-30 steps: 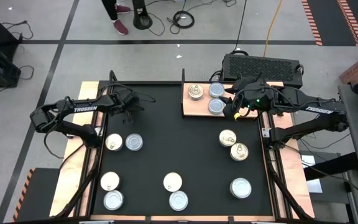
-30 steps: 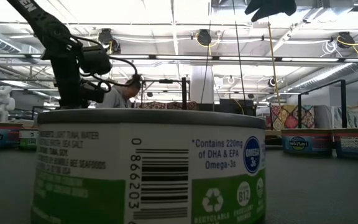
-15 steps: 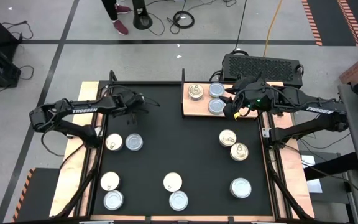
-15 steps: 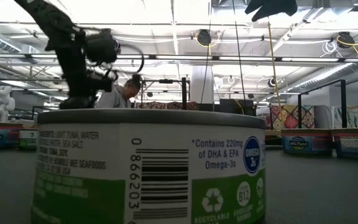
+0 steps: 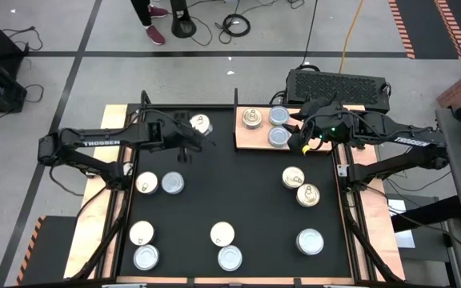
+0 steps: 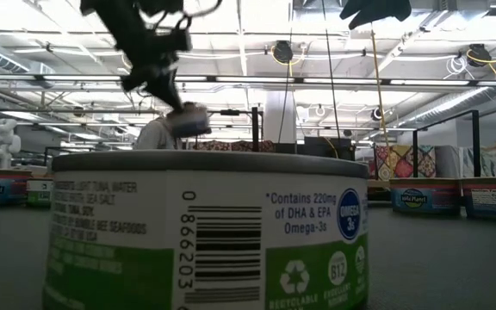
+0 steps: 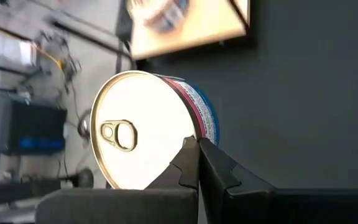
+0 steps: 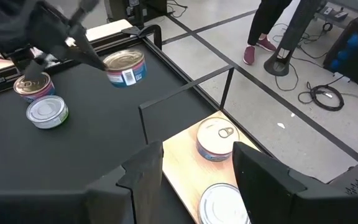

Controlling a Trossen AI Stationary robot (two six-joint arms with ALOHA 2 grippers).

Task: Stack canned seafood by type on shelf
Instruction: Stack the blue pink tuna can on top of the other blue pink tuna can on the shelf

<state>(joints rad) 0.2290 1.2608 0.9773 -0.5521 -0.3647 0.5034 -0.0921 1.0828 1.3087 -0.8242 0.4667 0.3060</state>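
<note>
The black table point(image 5: 230, 192) carries everything, and the shelf point(image 5: 254, 141), the light wooden board at its far right corner, serves as the landmark. Three tins already sit on the shelf: a gold-topped tin point(image 5: 252, 118) at its left and a pair of silver tins point(image 5: 278, 126) beside it, one behind the other. By my judgement the task is in its early part, since nine more tins lie loose on the table: a gold pair point(image 5: 301, 186) just in front of the shelf, a lone silver tin point(image 5: 310, 241) further forward, and three pairs well to the left of it, point(image 5: 160, 183), point(image 5: 143, 245) and point(image 5: 226, 246).

The left gripper point(image 5: 192, 132) hovers to the left of the shelf, raised clear of the table, its fingers clamped tight on the rim of one more can point(image 7: 151, 137), a gold-topped one with a pull ring and a blue and red label. The can hangs tilted off the fingertips, between the gripper and the shelf's left edge, not yet over the board.

The right gripper point(image 5: 304, 138) waits at the shelf's right edge, fingers parted around nothing, just beside the silver pair
</note>
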